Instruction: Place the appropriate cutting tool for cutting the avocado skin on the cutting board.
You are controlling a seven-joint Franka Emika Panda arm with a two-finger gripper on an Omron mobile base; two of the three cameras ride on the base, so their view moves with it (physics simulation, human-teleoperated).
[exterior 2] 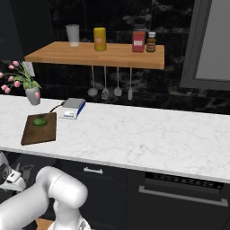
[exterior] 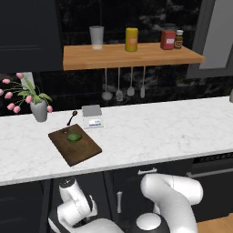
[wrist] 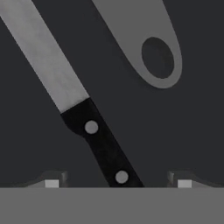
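A: So, from the left base view, what's set out?

B: A white marbled tabletop (exterior: 173, 132) carries the cutting board (exterior: 75, 145), a flat dark-brown wooden rectangle lying askew. The avocado (exterior: 74, 137) sits on its far half, a small rounded bright-green lump. Just behind the board lie a dark-handled spoon (exterior: 71, 118) and a pale boxy kitchen scale (exterior: 92, 115). The arm bends low, under the tabletop's edge.

A: And the right base view?

B: Same layout from the other side: board (exterior 2: 39, 129) near the tabletop's left end, avocado (exterior 2: 39, 121) on its far part, scale (exterior 2: 73, 108) just beyond. A wooden shelf (exterior 2: 96, 54) hangs above with jars on it.

A: The hand view?

B: It looks down on the knife (wrist: 70, 96) lying on a dark, matte surface: a narrow, dull-silver blade running up-left and a smooth black handle with two pale rivets. Near it lies a grey, flat, rounded handle end with an oval hole, probably the peeler (wrist: 148, 48). The end effector (wrist: 118, 183) has its fingertips spread wide, one on each side of the handle and clear of it, holding nothing.

A: Which step, then?

B: I'd say the grasp is under way, with the knife not yet taken. Next it needs to pinch the handle squarely, lift and carry it up to the board.
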